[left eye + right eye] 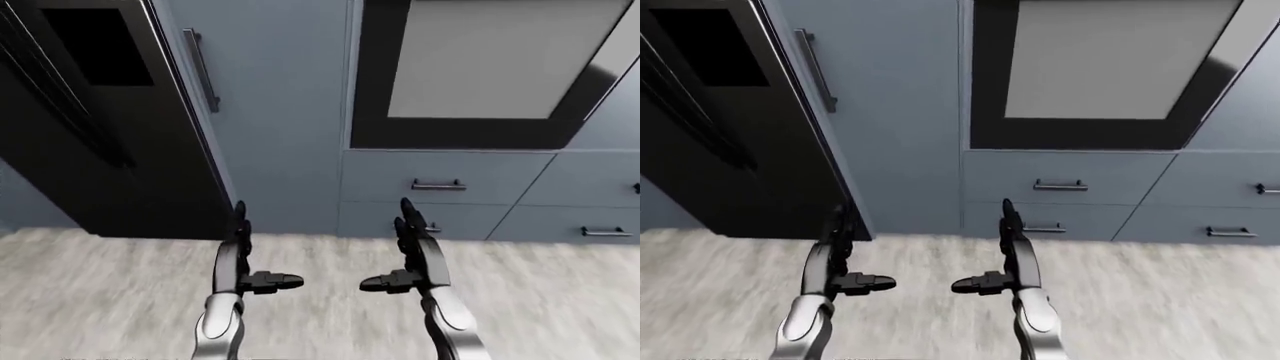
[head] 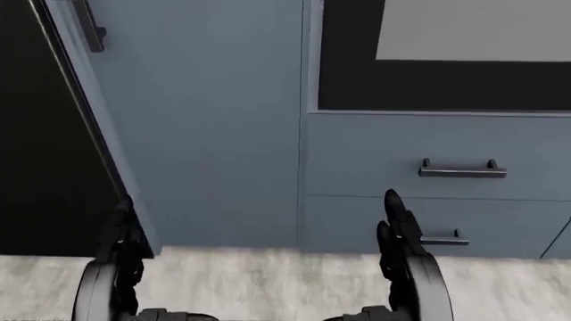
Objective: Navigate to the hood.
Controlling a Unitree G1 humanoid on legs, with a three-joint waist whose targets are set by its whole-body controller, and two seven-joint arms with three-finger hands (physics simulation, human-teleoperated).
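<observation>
Hood is nowhere in these views; the cameras look down at blue cabinets [image 1: 270,112] and a pale floor [image 1: 100,292].

Along the left edge of the left-eye view stands a tall black appliance [image 1: 90,120], its lower edge meeting the floor. Beside it a tall blue cabinet door carries one long vertical handle [image 1: 202,69]. To the right sits a black-framed oven [image 1: 490,75] with a pale grey window, its bottom edge resting just above the drawers. Four drawer handles show in the left-eye view: two under the oven, one above the other [image 1: 437,184], one at lower right [image 1: 606,232], and a fourth cut off by the right edge.

The floor lies open between the robot and the cabinet bases, and runs out to both sides of the view.

Two hands hang over the floor, well apart from each other. The left hand [image 1: 240,259] and the right hand [image 1: 410,255] both have fingers stretched straight toward the cabinets and thumbs pointing inward, wide and holding nothing.
</observation>
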